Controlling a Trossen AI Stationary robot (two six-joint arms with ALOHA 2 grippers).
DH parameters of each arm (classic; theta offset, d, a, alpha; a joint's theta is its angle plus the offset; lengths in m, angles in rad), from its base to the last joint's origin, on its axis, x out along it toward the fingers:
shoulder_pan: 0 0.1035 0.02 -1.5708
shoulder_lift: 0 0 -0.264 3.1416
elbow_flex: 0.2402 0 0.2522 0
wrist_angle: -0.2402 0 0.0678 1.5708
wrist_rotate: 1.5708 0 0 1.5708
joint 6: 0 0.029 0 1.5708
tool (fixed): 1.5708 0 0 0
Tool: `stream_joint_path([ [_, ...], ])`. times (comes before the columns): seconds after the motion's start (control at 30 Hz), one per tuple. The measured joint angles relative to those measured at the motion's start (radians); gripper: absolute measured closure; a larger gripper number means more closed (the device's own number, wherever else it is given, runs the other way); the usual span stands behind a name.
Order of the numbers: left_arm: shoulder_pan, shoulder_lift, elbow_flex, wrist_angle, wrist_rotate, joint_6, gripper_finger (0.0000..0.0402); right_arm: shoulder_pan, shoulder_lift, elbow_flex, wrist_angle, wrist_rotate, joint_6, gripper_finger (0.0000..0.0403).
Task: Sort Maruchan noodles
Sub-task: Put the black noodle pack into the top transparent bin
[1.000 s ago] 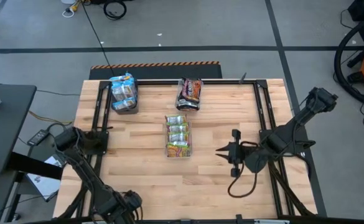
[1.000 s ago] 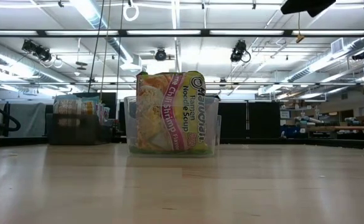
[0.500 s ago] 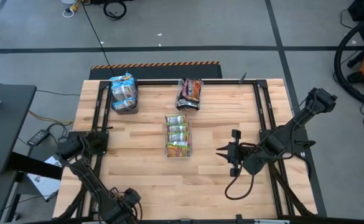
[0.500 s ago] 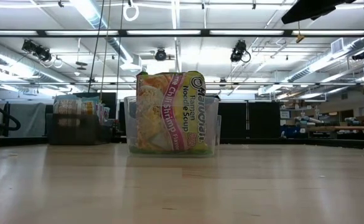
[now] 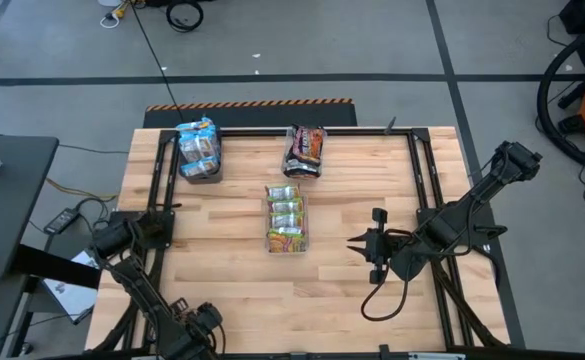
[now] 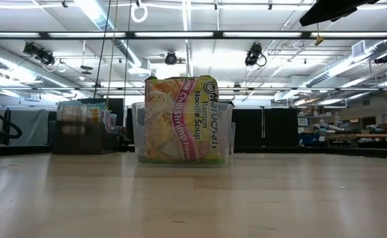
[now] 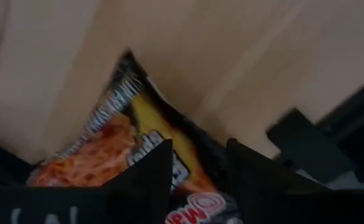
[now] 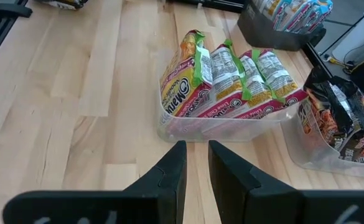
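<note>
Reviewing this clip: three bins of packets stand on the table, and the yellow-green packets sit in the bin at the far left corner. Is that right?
Not quite. The yellow-green packets sit in the middle bin, nearest the table's centre; the far left bin holds the pale blue-silver packets. The high view shows this. Three bins of packets do stand on the table.

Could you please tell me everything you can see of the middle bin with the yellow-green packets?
The middle bin is a clear plastic rectangle resting on the wooden table near its centre. It holds four yellow-green packets with red, standing on edge in a row, leaning slightly. Neither gripper touches it; another clear bin sits close beside it.
</note>
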Motion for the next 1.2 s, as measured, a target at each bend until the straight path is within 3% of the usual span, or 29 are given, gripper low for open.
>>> stream_joint_path([
  [0.2,0.003,0.010,0.000,-0.105,0.004,-0.010,0.0248,-0.004,0.000,0.000,0.000,-0.001,0.000,0.0330],
  [0.37,-0.004,0.045,0.002,-0.013,0.020,0.081,0.0248,-0.004,0.000,0.000,0.000,-0.024,0.000,0.0330],
  [0.63,-0.002,0.065,0.001,-0.073,0.017,0.107,0.0254,-0.007,-0.001,0.000,0.000,-0.024,-0.010,0.0330],
  [0.77,-0.002,0.065,0.000,-0.084,-0.016,0.128,0.0293,-0.006,-0.001,0.000,0.000,-0.024,-0.025,0.0330],
  [0.93,0.008,0.067,0.000,-0.097,-0.060,0.142,0.0388,-0.006,-0.001,0.000,0.000,-0.023,-0.038,0.0330],
  [1.2,0.069,-0.035,0.051,-0.148,-0.180,0.210,0.0398,-0.006,-0.063,0.000,0.000,-0.021,-0.079,0.0330],
])
